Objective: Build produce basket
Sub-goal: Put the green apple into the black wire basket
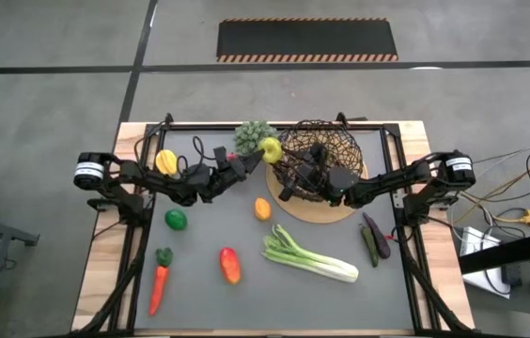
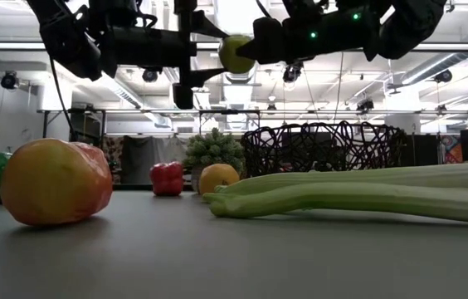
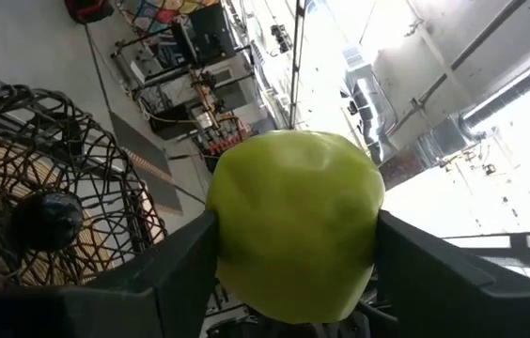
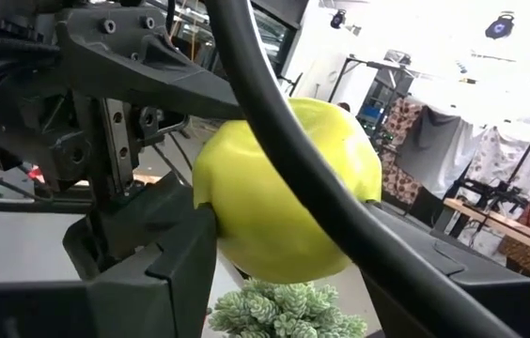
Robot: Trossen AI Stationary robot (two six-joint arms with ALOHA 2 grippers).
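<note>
A yellow-green fruit (image 1: 271,148) hangs in the air between both grippers, beside the near-left rim of the dark wire basket (image 1: 329,150). My left gripper (image 3: 288,282) reaches it from the table's left and is opening around it. My right gripper (image 4: 288,253) comes from the right over the basket and also has its fingers against it. The basket stands on a tan round mat (image 1: 326,211); a dark round piece (image 3: 49,221) lies inside. The other produce rests on the grey table. My left gripper has the yellow-green fruit (image 3: 293,225) between its two fingers (image 3: 176,268), one on each flank, reaching level from the table's left. The fruit is lifted clear, high above the table (image 2: 236,54). My right gripper has one finger (image 4: 166,253) on each side of the same fruit (image 4: 274,207), coming from the table's right, opposite the left gripper. A black cable crosses in front of part of the contact.
On the table lie a yellow piece (image 1: 165,161), green piece (image 1: 177,220), carrot (image 1: 158,286), red-orange piece (image 1: 230,265), small orange piece (image 1: 262,208), leek-like stalk (image 1: 310,255) and dark purple pieces (image 1: 372,239). A bushy green plant (image 1: 255,137) stands by the basket.
</note>
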